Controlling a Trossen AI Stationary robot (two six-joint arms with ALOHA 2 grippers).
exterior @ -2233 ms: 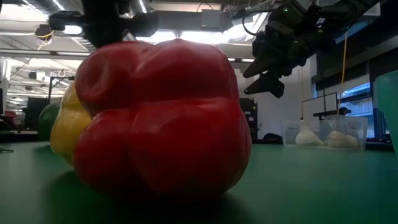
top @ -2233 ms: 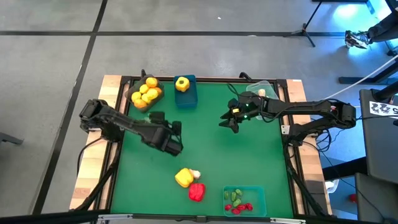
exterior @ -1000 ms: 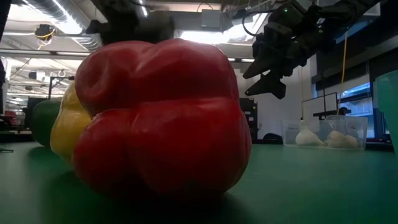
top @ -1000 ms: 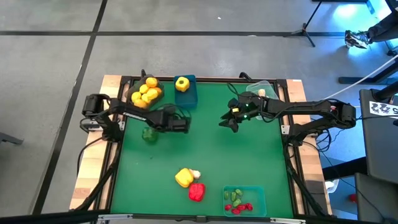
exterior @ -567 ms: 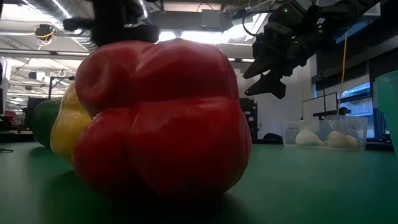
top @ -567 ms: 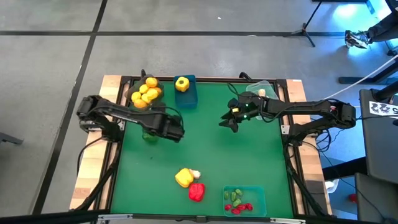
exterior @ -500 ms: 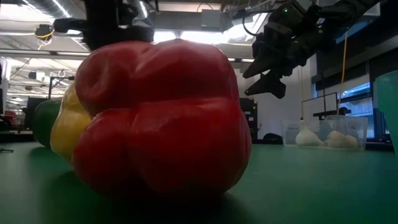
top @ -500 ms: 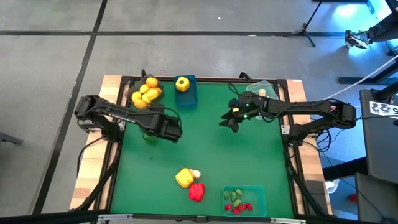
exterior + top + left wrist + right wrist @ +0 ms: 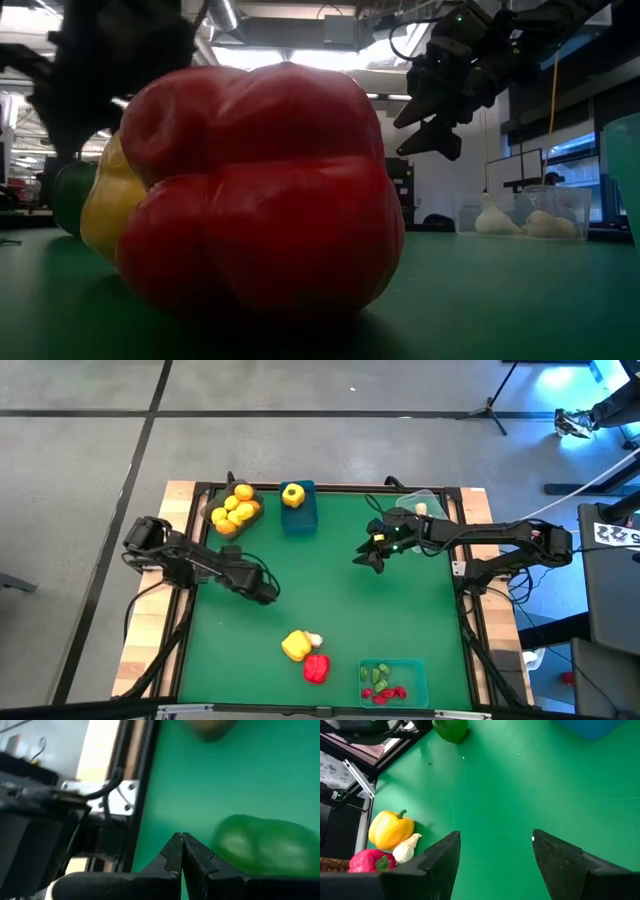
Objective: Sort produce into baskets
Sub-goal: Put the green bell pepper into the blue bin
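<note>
Left pincer (image 9: 266,595): fingers pressed together, nothing between them — it now hangs over bare green tabletop (image 9: 400,620), having swung left and down from nearer the middle of the table, where it was a second ago.
Green pepper (image 9: 260,845): free on the tabletop just beside the left pincer's closed tips in the left wrist view; in the high view the arm hides it. A second ago it lay in plain sight beside that pincer, so it has been passed over, not picked up.
Right pincer (image 9: 372,556): fingers spread apart, empty, parked above the tabletop near the clear basket (image 9: 425,503) — unchanged over the last two seconds.
Ahead of the right pincer: yellow pepper (image 9: 391,829), a white garlic piece (image 9: 407,847) touching it, and the red pepper (image 9: 369,861) just beside — all loose.
Baskets already served: yellow-orange fruits in the dark grey basket (image 9: 252,519), one yellow pepper in the blue basket (image 9: 299,515), small red and green bits in the teal basket (image 9: 393,682).
Meaning for the task: four pieces remain unsorted; the left pincer must open before it can take the green pepper.
</note>
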